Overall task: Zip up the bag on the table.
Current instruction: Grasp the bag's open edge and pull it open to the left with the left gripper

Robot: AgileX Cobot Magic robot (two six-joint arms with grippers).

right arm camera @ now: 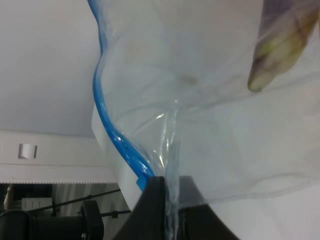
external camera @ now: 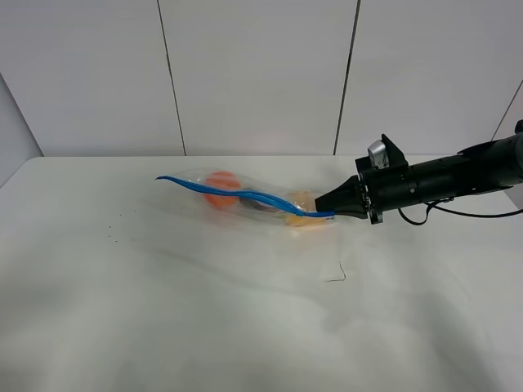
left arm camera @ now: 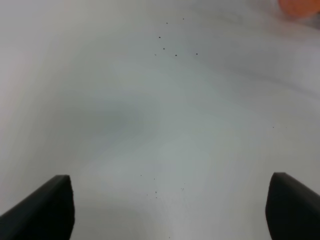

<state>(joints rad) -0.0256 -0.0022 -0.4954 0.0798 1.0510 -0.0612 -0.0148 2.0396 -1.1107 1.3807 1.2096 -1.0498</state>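
Note:
The clear bag [external camera: 245, 198] lies on the white table [external camera: 163, 318] near the middle, with orange [external camera: 221, 188] and yellow produce inside. Its blue zip strip [external camera: 245, 196] runs wavy from the bag's left end to its right end. My right gripper [external camera: 335, 210] is shut on the right end of the strip. In the right wrist view the fingers [right arm camera: 155, 205] pinch the plastic next to the blue strip [right arm camera: 112, 130], and a purple-yellow item [right arm camera: 280, 40] shows through the bag. My left gripper [left arm camera: 170, 185] is open over bare table [left arm camera: 150, 110]; an orange blur [left arm camera: 297, 7] sits at the frame's corner. The left arm is out of the high view.
A small dark thread [external camera: 337, 273] lies on the table in front of the bag's right end. Dark specks [external camera: 114, 229] dot the table to the left. A black cable [external camera: 458, 214] hangs by the right arm. A panelled wall [external camera: 261, 73] stands behind.

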